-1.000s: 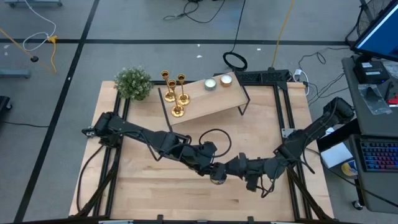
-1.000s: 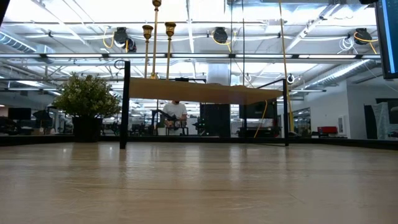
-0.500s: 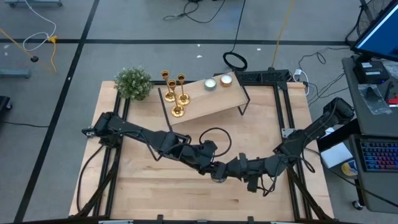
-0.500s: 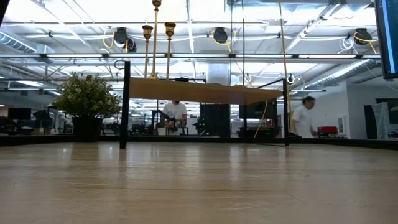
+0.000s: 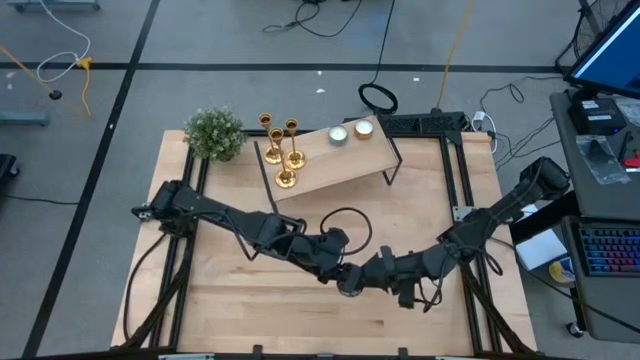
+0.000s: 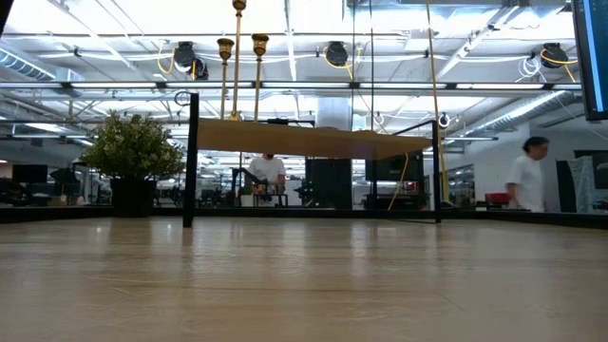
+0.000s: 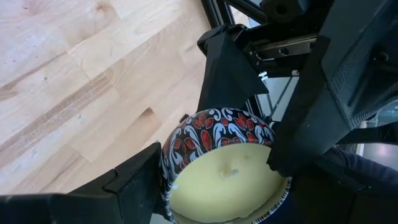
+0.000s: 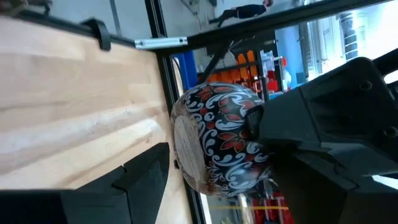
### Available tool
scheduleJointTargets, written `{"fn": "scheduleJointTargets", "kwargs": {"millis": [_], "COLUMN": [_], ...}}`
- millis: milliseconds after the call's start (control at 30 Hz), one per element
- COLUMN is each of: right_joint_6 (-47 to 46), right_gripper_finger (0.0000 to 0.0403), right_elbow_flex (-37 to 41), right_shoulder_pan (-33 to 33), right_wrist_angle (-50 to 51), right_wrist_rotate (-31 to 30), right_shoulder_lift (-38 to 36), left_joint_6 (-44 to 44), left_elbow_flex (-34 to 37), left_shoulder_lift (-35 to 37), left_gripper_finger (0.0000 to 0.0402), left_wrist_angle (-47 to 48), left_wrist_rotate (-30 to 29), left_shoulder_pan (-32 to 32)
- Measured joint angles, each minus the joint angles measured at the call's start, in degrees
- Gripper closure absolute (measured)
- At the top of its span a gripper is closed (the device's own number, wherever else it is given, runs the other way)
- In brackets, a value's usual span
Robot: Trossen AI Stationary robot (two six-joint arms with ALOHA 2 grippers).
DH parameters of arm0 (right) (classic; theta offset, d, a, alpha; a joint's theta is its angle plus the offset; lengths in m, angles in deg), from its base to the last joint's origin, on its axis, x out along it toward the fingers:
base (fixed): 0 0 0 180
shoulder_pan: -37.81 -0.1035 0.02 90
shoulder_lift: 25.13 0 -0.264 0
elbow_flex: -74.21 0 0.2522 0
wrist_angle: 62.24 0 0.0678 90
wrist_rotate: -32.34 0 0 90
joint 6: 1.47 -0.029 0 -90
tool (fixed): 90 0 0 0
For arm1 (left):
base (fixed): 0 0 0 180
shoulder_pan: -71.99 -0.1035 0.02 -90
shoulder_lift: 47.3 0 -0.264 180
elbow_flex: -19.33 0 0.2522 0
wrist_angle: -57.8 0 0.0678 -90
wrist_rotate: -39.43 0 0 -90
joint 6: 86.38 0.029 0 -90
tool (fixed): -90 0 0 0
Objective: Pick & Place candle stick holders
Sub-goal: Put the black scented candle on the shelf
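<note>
Right hand (image 5: 362, 277) edged leftward; both hands clamp round glossy patterned candle (image 7: 224, 163).

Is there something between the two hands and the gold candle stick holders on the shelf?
Yes. Both the left hand and the right hand are closed around a patterned candle jar at the table's front. Between them and the candle stick holders lie bare table and a loop of black cable.
</note>
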Motion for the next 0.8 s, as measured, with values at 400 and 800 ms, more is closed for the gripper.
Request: {"fn": "scheduleJointTargets", "kwargs": {"millis": [400, 800], "right_joint_6": [-5.02, -11.44], "right_gripper_finger": [0.0136, 0.0136], "right_elbow_flex": [0.02, -0.02], "right_shoulder_pan": [1.43, 2.68], "right_wrist_angle": [0.07, 1.56], "right_wrist_rotate": [5.76, 6.9], "right_shoulder_lift": [0.0, -0.09], "left_joint_6": [0.66, 12.29], "left_elbow_flex": [-0.02, 0.0], "left_shoulder_lift": [0.0, -0.04], "left_gripper_finger": [0.0103, 0.0103], "left_wrist_angle": [1.07, 1.82], "left_wrist_rotate": [-1.05, -1.97], "left_shoulder_pan": [0.56, 0.29]}}
